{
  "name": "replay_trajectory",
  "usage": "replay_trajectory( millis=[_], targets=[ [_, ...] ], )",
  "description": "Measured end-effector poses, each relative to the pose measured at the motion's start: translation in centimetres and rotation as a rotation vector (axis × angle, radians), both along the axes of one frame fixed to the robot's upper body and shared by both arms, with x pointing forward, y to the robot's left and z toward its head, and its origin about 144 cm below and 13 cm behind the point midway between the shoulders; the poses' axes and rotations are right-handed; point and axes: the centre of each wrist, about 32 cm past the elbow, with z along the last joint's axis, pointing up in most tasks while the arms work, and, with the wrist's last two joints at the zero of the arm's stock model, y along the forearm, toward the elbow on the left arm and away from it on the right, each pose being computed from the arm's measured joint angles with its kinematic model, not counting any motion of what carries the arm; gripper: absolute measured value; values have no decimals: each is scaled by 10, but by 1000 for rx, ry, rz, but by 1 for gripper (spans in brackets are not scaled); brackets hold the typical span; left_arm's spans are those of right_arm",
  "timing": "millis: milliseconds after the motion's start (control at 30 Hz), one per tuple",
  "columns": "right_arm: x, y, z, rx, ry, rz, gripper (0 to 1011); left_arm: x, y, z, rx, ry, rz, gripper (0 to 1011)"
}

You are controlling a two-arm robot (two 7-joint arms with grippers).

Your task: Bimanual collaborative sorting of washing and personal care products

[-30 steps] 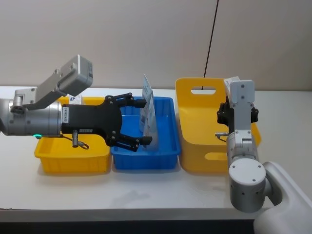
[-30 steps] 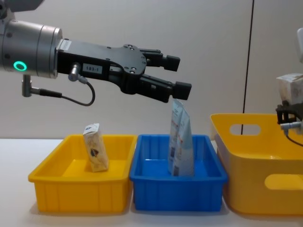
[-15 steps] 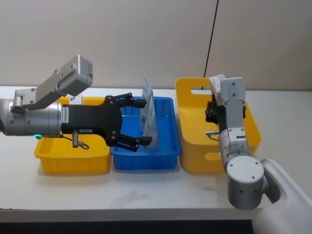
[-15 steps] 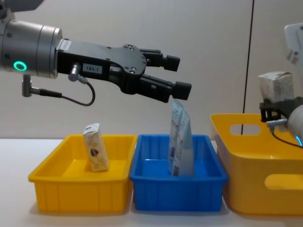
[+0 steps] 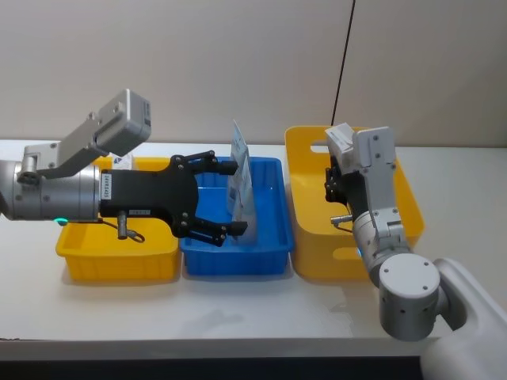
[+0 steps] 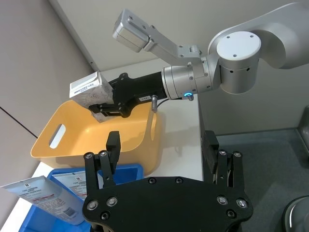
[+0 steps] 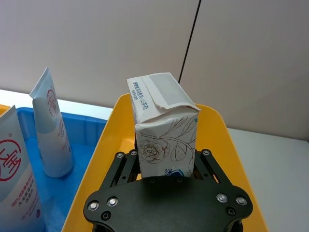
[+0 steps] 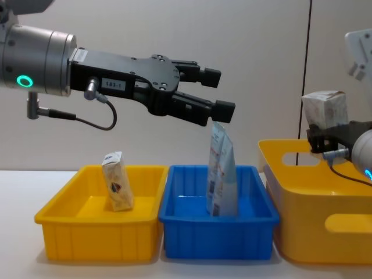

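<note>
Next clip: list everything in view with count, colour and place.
table: one, white, under the bins
shallow bin: one, yellow, left side
small pack: one, cream, standing in the shallow bin
tray: one, blue, middle
pouches: two, pale blue and white, upright in the tray
basket: one, yellow, right side
block pack: one, grey-white, held above the basket
cable: one, black, on the wall behind
left gripper: one, black, open above the pouches
right gripper: one, black, shut on the block pack

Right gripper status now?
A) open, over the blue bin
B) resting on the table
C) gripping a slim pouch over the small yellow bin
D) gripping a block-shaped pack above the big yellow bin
D: the right gripper is shut on the block-shaped pack, held above the big yellow bin.
</note>
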Motion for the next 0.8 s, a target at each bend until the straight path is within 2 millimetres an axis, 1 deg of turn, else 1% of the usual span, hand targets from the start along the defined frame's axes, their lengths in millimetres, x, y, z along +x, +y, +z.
replay_trajectory(
  millis=[167, 400, 800],
  targets=[
    [2, -2, 0, 0, 3, 3, 352, 0, 0, 0, 0, 0, 0, 1001],
    [11, -4, 0, -3, 13, -14, 352, 0, 0, 0, 0, 0, 0, 1001],
    [29, 5, -2, -23, 36, -44, 351, 0, 0, 0, 0, 0, 0, 1001]
  ],
)
